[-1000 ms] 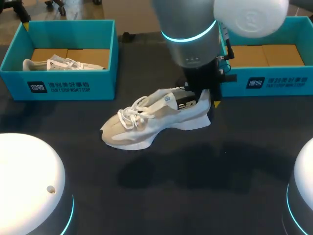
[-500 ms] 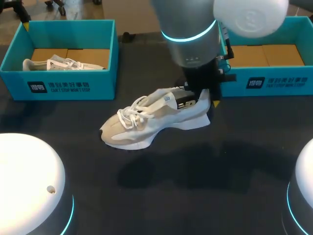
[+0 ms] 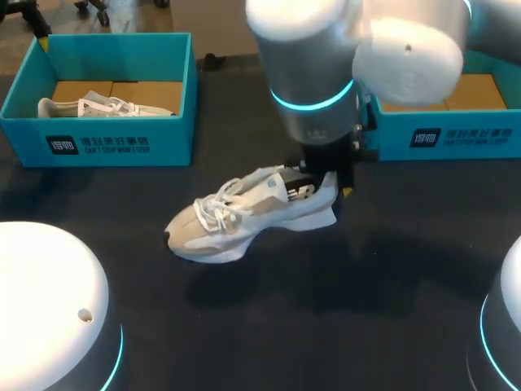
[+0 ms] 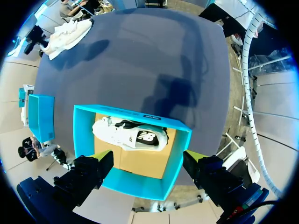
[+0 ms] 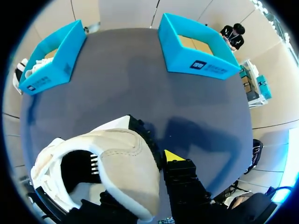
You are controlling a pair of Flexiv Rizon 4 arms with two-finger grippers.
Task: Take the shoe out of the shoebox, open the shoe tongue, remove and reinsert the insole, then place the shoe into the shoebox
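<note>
A white and beige shoe [image 3: 244, 213] hangs just above the dark table, toe tilted down toward the left. My right gripper [image 3: 327, 175] is shut on its heel. In the right wrist view the shoe [image 5: 119, 163] fills the space by the gripper [image 5: 134, 161], with one yellow fingertip [image 5: 172, 155] outside the heel wall. The right shoebox [image 3: 460, 137] stands behind the arm, which partly hides it. My left gripper [image 4: 147, 161] is open, high over the left shoebox [image 4: 140, 182], which holds a second shoe [image 4: 128, 133].
The left cyan shoebox [image 3: 106, 142] with a white shoe [image 3: 102, 106] in it stands at the table's far left. Both boxes [image 5: 46, 65] [image 5: 196, 51] sit along the far edge. My two arm bases [image 3: 49, 309] [image 3: 501, 326] rise at the near corners.
My right arm has carried the shoe a little to the left and toward the table's near side, slightly lower. The left gripper stays open.
</note>
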